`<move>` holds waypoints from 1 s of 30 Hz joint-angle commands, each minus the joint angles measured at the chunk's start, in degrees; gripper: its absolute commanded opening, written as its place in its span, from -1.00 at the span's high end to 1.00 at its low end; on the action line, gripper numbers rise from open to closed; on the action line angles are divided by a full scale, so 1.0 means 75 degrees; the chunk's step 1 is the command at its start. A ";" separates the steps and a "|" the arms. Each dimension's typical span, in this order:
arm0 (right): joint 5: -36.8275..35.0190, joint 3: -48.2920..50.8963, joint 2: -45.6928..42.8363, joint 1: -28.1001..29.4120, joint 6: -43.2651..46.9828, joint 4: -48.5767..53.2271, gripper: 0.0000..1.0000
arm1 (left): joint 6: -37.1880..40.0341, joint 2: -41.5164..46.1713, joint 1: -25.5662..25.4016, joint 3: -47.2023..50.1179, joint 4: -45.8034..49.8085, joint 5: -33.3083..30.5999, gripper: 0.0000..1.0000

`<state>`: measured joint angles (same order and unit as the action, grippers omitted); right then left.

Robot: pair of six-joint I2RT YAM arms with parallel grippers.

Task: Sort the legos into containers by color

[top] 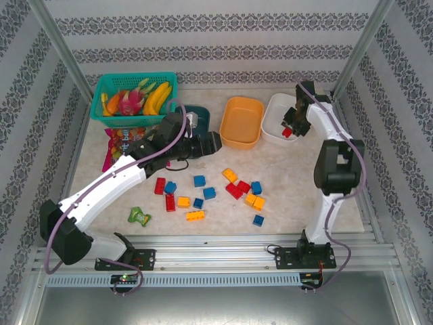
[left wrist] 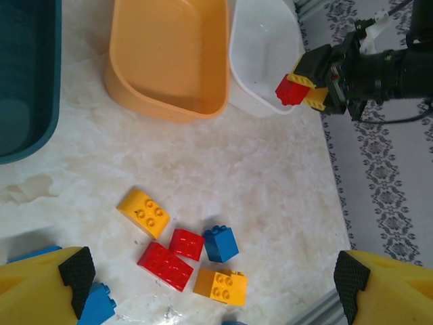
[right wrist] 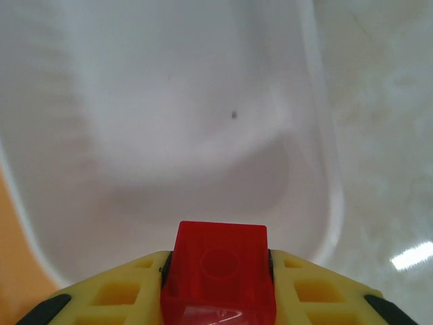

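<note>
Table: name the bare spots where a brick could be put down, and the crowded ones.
Bare: the strip between the orange tub and the loose bricks; also the patch between those bricks and the right arm. Crowded: the middle with bricks, and the back left by the basket.

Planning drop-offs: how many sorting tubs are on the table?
3, along the far side: teal tub left, partly behind the left arm; orange tub middle; white tub right. No others seem hidden.
</note>
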<state>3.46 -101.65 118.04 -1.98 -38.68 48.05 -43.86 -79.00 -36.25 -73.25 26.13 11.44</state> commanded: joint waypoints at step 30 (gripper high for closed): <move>0.0369 0.0469 -0.1734 0.0125 0.0446 -0.0008 -0.22 | 0.0447 -0.1113 0.0105 -0.2584 0.0364 0.0367 -0.85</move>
<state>6.87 -103.48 113.08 -2.66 -36.05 50.33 -42.50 -86.70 -35.97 -89.86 24.99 13.58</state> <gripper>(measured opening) 0.612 0.925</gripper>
